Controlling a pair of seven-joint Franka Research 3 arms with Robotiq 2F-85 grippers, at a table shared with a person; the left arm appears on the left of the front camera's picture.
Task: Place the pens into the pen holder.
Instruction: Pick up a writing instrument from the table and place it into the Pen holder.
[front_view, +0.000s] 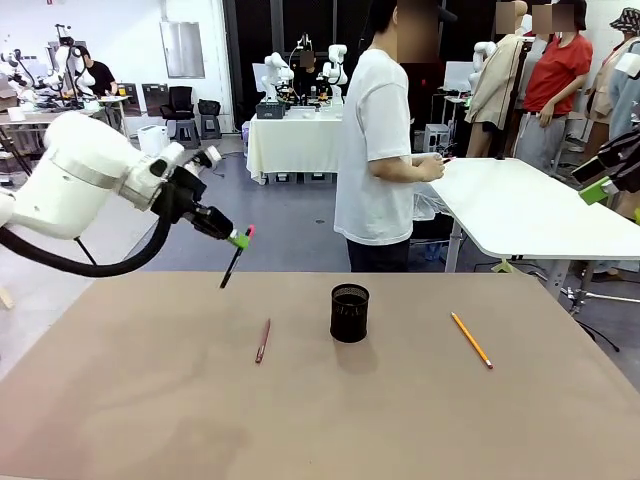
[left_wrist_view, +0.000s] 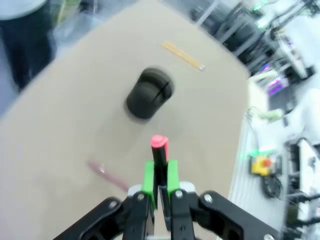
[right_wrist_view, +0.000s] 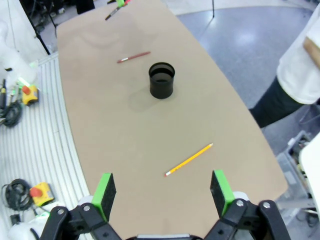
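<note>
Clamping the black pen (front_view: 231, 264) (red tip up), the left gripper (front_view: 240, 238) hangs left of the pen holder (front_view: 349, 312); right wrist view shows the right gripper (right_wrist_view: 162, 192) gaping, empty, over the yellow pen (right_wrist_view: 189, 160).

Lab hall, front view. Tan bench (front_view: 150, 400) is filling the foregrnd; grey floor (front_view: 290, 220) is stretching behind it. A white table (front_view: 520, 210) is standing at right; a cloth-draped table (front_view: 295, 145) w/ equipment is sitting mid-room. White wall (front_view: 130, 40) and black chair (front_view: 181, 103) are showing far left. Bright, even light is falling throughout.
</note>
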